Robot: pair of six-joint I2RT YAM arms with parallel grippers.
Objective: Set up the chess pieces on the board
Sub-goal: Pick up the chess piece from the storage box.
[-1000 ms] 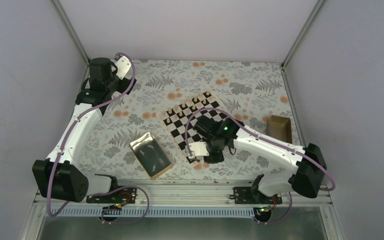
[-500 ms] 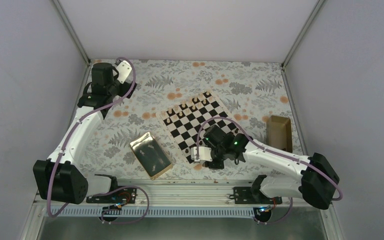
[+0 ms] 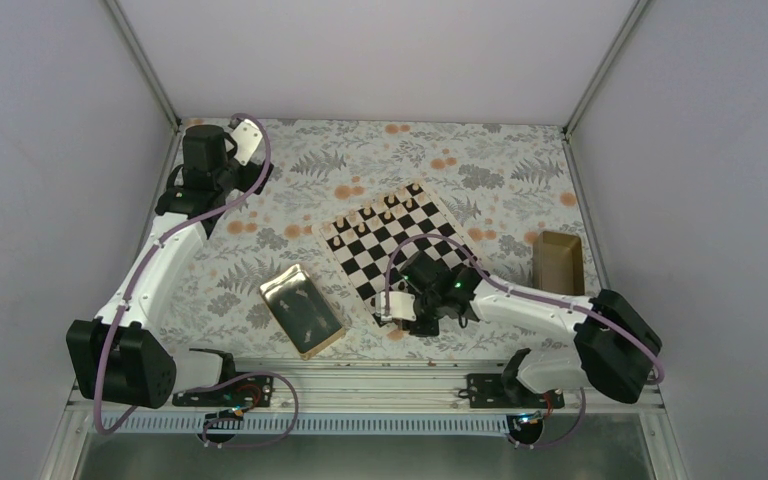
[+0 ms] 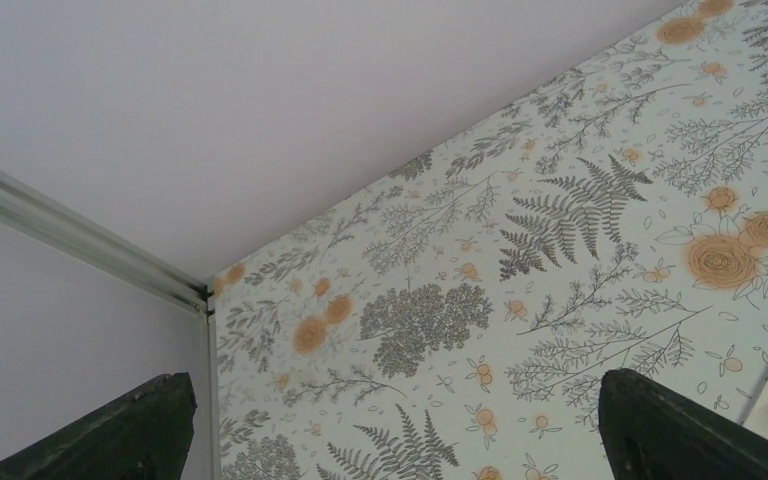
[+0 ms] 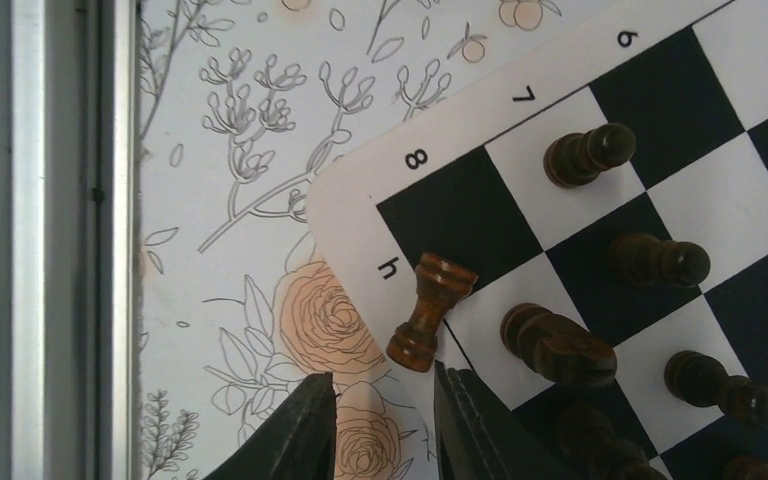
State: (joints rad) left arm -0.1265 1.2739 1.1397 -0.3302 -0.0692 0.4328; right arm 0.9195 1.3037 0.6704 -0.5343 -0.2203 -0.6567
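The right end effector (image 5: 382, 376) hangs low over the near corner of the board (image 3: 380, 266). Its two fingers (image 5: 295, 430) stand slightly apart with a narrow slot between them. Only the flowered counter (image 3: 480, 160) shows through that slot, so it is released and grasps nothing. Just beyond the fingertips sits a dark brown chess piece (image 5: 430, 310). One end is over the board's pale rim beside the letter h and the other reaches the corner black square. It is close to the tips but not between them, and whether it stands or leans I cannot tell. More dark chess pieces (image 5: 655, 262) occupy the squares next to it along that near edge. In the overhead view a row of light pieces (image 3: 386, 214) lines the far edge of the board. The left end effector (image 4: 392, 378) is well away, up at the far left corner of the counter. Its fingers are spread wide, with nothing between them but the patterned cloth and the white wall. A gold tray (image 3: 302, 310) lies on the counter left of the board, and a small tan box (image 3: 558, 258) lies to its right.
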